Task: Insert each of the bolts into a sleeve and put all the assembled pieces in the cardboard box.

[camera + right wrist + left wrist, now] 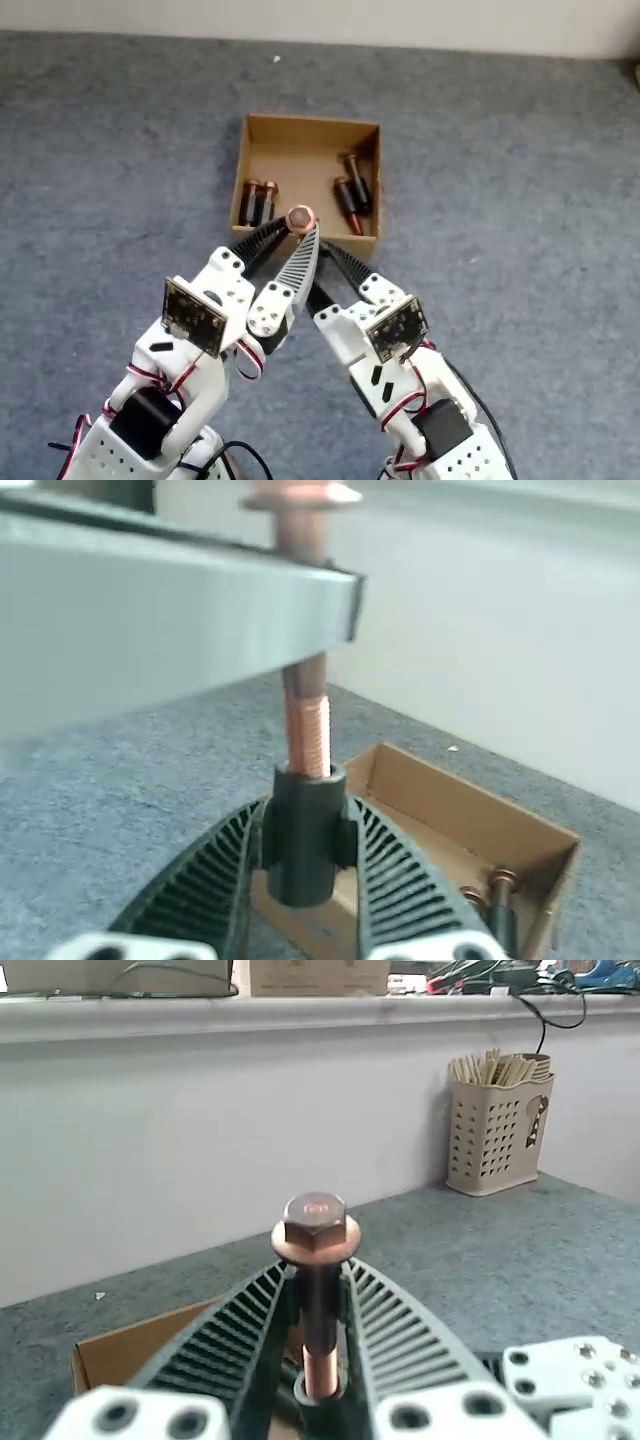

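The left gripper [318,1272] is closed narrowly on the shank of a copper bolt [318,1310], just under its flanged hex head, and holds it upright with the head on top. The right gripper [304,815] is clamped around a black sleeve [300,865], which also stands upright with its open mouth facing up. The bolt sits directly above the sleeve, and their long axes look to fall on one vertical line. In the right wrist view the threaded end meets the sleeve's mouth and seems to have just entered it. The rest of the thread and the smooth shank stand exposed between the mouth and the left fingers [180,610]. The left wrist view agrees: looking down the shank, the tip lands inside the ring of the mouth. The insertion therefore appears begun but far from seated, and what remains is probably a straight closing of the two parts along that shared axis, bolt down or sleeve up. Any tilt of either piece would likely bind the thread against the rim. In the high view both grippers meet at the bolt head, over the near wall of the box [300,160]. The box lies just beyond them and holds two pairs of assembled pieces, one on the left [256,202] and one on the right [353,195]. Both arms are about equally close to it.
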Motion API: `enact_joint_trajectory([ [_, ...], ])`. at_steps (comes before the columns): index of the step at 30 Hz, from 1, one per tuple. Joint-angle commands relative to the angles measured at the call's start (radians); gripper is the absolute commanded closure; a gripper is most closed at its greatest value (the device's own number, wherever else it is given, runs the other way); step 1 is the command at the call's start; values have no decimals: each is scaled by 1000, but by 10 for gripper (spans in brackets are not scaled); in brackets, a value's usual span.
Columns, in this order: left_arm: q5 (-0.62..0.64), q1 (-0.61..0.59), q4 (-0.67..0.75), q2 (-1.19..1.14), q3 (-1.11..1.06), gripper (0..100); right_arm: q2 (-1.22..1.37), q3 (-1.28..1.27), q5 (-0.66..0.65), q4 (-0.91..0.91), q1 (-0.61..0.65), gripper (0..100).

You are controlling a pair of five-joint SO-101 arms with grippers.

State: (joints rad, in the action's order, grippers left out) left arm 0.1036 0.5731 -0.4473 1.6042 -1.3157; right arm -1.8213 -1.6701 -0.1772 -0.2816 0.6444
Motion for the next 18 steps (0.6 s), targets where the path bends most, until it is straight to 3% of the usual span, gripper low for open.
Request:
enact_joint_trajectory([
  [1,11,27,-35,-5,21,994,-16,-99,-6,64,-45,993],
  [9,6,18,-37,-15,8,992,-16,-99,-6,62,-44,993],
  [12,3,16,-37,-16,-8,944,-16,-99,-6,58,-44,993],
  [15,-71,16,-49,-16,-25,878,-16,-99,-6,54,-48,993],
  [18,-130,16,-100,-16,-22,874,-16,-99,-6,27,-48,993],
])
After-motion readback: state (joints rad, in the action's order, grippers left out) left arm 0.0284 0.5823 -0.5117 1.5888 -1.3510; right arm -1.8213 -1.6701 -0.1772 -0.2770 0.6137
